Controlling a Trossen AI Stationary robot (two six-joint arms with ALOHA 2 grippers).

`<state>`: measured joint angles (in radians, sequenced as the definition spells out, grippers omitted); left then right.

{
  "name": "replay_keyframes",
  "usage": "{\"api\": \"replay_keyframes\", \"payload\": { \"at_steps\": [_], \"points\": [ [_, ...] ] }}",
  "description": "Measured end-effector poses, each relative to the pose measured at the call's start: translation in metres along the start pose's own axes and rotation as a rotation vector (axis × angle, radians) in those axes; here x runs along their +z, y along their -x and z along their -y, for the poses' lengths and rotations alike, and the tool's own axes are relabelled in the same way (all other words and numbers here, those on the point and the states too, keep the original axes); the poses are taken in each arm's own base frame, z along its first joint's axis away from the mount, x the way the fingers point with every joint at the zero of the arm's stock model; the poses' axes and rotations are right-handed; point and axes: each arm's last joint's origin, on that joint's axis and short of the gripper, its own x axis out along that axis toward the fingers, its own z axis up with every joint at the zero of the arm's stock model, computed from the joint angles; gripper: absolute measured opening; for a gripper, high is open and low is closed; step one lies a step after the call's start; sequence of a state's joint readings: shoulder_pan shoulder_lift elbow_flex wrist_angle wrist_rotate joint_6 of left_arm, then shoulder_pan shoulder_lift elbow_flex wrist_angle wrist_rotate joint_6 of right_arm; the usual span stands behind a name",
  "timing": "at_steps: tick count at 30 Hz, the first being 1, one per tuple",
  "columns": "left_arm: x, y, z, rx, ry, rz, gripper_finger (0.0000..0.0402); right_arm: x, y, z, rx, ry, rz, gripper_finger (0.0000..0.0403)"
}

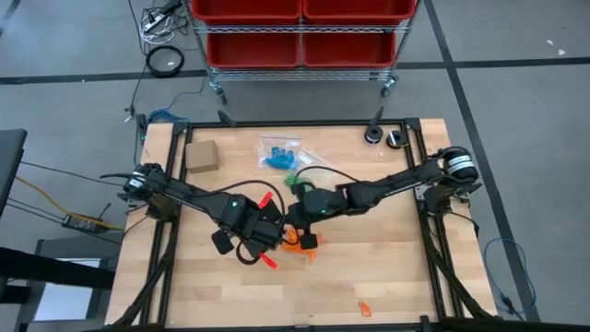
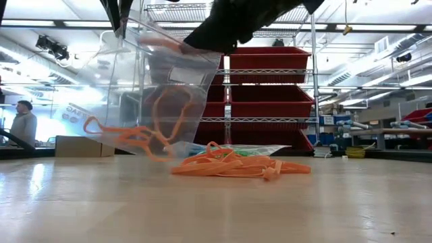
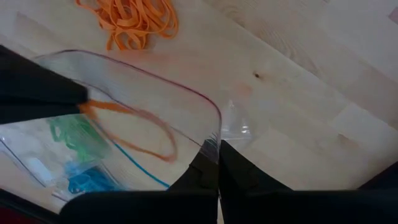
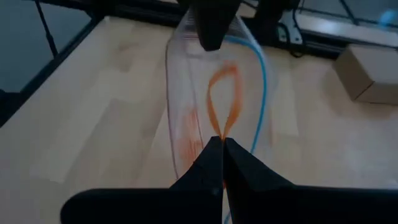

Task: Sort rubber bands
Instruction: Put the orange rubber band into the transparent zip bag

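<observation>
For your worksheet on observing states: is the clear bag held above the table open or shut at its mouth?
Open. The clear bag's rim gapes in a wide loop, held by the left pincer, while the right pincer feeds an orange band in.

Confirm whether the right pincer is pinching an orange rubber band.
Yes: the right pincer is shut on an orange rubber band looping up over the clear bag.

No text, label, brand, number or sign is legible in any view, neither on the clear plastic bag (image 2: 158, 81), the cardboard box (image 1: 201, 155), nor the red shelf bins (image 2: 270, 61) behind.
</observation>
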<state>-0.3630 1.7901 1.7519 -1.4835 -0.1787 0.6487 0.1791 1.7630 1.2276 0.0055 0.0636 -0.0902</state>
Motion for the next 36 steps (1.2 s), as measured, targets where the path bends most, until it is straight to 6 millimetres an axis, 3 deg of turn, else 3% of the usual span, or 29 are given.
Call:
{"api": "replay_keyframes", "payload": {
  "at_steps": [6,14,18,23,28,32,36],
  "points": [
    [0.0,0.0,0.0,-0.001,-0.003,-0.002,0.0,0.001,-0.002,0.0,-0.029,-0.003,-0.038,0.0016],
    [0.0,0.0,0.0,-0.002,-0.003,-0.003,0.0,0.014,0.028,-0.012,-0.056,-0.024,-0.052,0.0141],
    [0.0,0.0,0.0,-0.002,0.003,-0.003,0.0,0.013,0.049,-0.025,-0.106,-0.036,-0.131,0.0178],
    [-0.001,0.0,0.001,-0.006,0.021,-0.009,0.0,-0.011,0.059,-0.054,-0.131,-0.011,-0.311,0.0181],
    [0.0,0.0,0.0,-0.002,0.023,-0.004,0.0,-0.061,0.047,-0.072,-0.114,-0.066,-0.321,0.0164],
    [0.0,0.0,0.0,-0.001,0.024,-0.003,0.0,-0.099,0.039,-0.065,-0.158,-0.186,-0.254,0.0151],
    [0.0,0.0,0.0,-0.001,0.024,-0.003,0.0,-0.114,0.034,-0.048,-0.153,-0.286,-0.128,0.0142]
  ]
}}
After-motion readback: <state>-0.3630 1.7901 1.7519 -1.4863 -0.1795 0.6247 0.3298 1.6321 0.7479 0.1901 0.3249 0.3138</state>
